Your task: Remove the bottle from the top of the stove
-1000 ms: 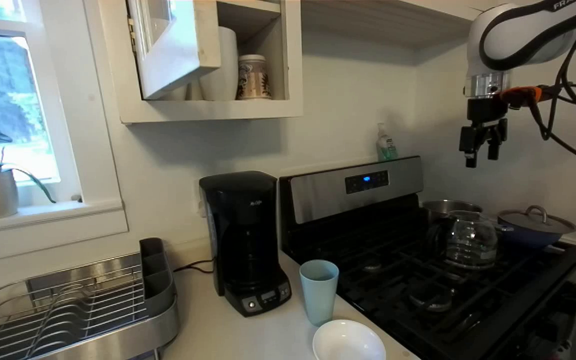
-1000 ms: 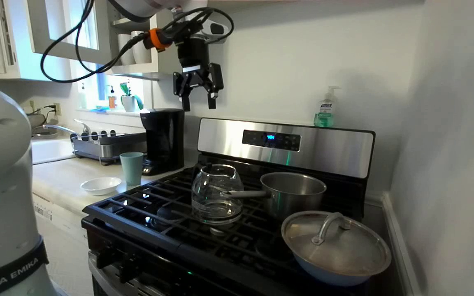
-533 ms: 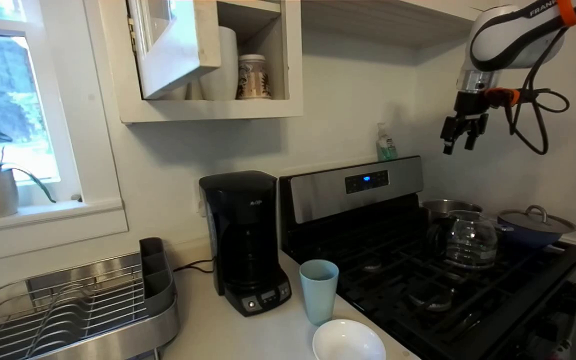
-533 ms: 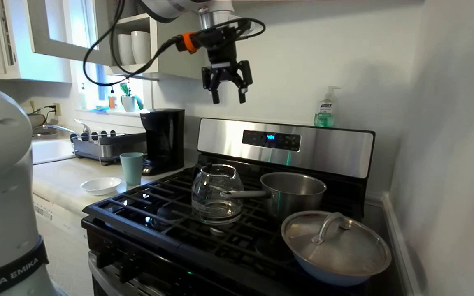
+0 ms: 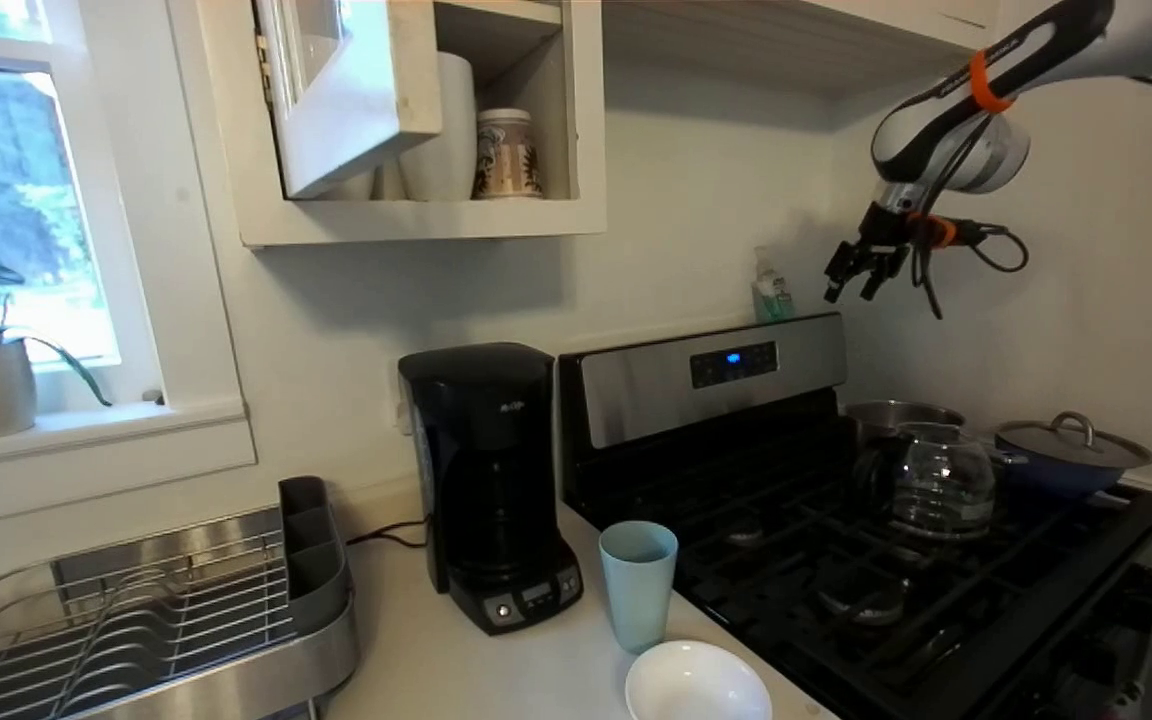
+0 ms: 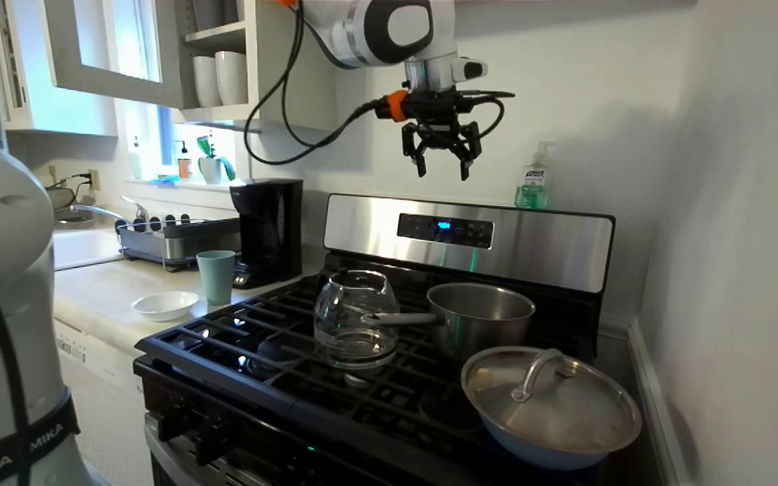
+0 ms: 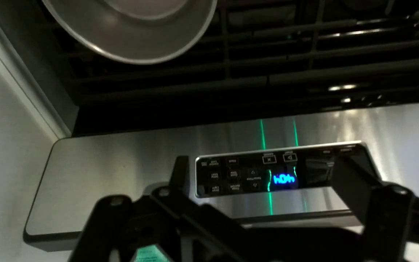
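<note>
Bottle [image 6: 533,182] upright at two o'clock from the display [image 6: 446,230] of the stove [image 6: 227,372], as seen in an exterior view, at the top edge of the back panel [image 6: 551,250]; exact footing hidden. From the left: shallow, glossy white bowl [image 6: 166,307] and tapered, matt blue-green cup [image 6: 217,277] on the tabletop [image 6: 102,297], probably put there to leave cooking room. At nine o'clock, blocky black coffee maker [image 6: 269,229], plastic-looking. At seven, round carafe [image 6: 345,327] of clear glass. Near twelve, gripper [image 6: 443,174] pointing down, fingers wide apart, nothing between; likely held high to clear everything below, with the target at three o'clock from it. At five, steel saucepan [image 6: 497,331], handle [image 6: 406,318] turned to nine, perhaps to avoid jutting over the front. Next, the target's own make: pump top, see-through body, green contents; presumably parked high to spare space. In the wrist view, only a green scrap [image 7: 150,254] at seven o'clock, likely the same thing. Rightmost, also near five, blue lidded pan [image 6: 564,415], brushed metal dome, loop uppermost for easy lifting.
</note>
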Motion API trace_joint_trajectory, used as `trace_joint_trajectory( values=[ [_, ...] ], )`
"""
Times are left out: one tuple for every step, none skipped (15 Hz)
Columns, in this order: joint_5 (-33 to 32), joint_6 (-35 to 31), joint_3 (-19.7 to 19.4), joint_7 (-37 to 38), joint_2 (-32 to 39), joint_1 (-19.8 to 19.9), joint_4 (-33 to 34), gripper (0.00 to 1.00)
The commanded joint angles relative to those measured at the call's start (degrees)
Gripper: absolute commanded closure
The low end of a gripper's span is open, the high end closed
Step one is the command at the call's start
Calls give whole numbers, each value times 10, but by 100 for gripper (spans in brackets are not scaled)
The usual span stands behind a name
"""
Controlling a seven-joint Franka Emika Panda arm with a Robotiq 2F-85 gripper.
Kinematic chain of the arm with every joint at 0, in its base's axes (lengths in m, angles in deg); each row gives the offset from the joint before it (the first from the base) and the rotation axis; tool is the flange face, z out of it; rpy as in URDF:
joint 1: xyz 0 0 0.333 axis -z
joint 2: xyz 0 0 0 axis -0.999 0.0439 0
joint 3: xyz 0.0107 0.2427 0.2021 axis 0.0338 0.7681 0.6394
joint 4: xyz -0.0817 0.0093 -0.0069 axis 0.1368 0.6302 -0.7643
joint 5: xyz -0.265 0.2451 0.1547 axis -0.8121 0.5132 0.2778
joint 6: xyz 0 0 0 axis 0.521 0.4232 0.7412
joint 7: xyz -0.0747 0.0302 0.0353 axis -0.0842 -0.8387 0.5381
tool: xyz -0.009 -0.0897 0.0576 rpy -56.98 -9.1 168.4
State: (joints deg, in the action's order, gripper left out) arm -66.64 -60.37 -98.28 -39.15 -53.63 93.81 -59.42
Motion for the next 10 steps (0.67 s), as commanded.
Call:
trace_joint_trajectory(
  values=[
    [103,-1,6,-86,110,20,129,0],
    [115,-2,12,-99,135,33,160,0],
    [126,0,18,-107,163,46,195,0],
    [128,3,25,-107,186,59,225,0],
    [133,-2,33,-112,211,73,254,0],
    [127,-4,40,-108,232,86,279,0],
    [119,-5,47,-109,252,99,304,0],
    [112,-7,53,-104,271,111,325,0],
    [106,-5,59,-101,287,122,345,0],
    [100,0,64,-89,304,130,364,0]
  ],
)
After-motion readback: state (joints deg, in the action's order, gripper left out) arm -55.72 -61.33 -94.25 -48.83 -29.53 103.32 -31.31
